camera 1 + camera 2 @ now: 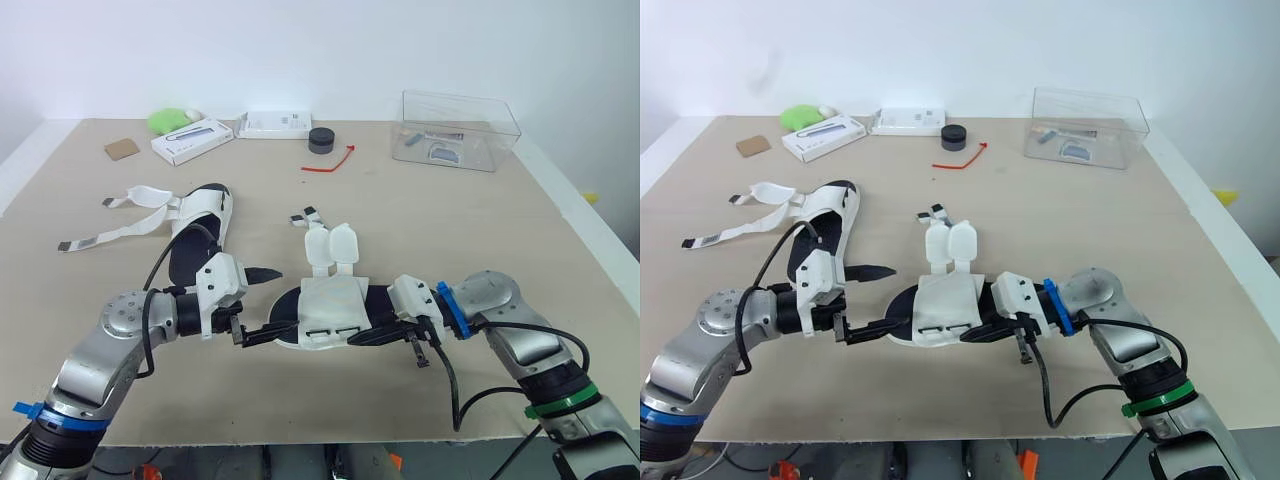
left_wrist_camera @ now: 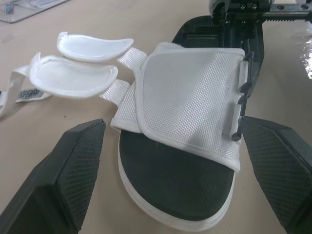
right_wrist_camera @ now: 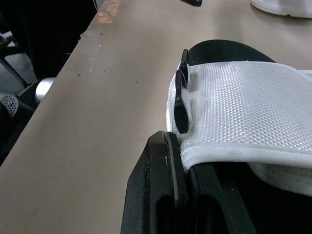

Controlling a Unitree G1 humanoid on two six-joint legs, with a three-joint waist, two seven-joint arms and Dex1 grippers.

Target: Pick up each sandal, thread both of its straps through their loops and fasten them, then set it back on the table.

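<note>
1. While both sandals lie unfastened, we note the table (image 1: 450,230) carries the far sandal (image 1: 200,225) near its left edge.
2. Near sandal (image 1: 330,312): middle of the near edge; we judge it is being held in place.
3. Left gripper (image 1: 275,300): jaws spread, straddling one end.
4. Right gripper (image 1: 378,332): clamped on the white upper's side edge, by the loops.
5. Straps (image 1: 330,245): flipped outward. Next, we judge, one must be pinched and fed to the loops (image 2: 241,97).

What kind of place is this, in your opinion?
Probably a robotics lab or test bench: a bare beige table against a plain white wall, with scattered props such as a near sandal, a far sandal, a clear plastic box and a red tie.
</note>
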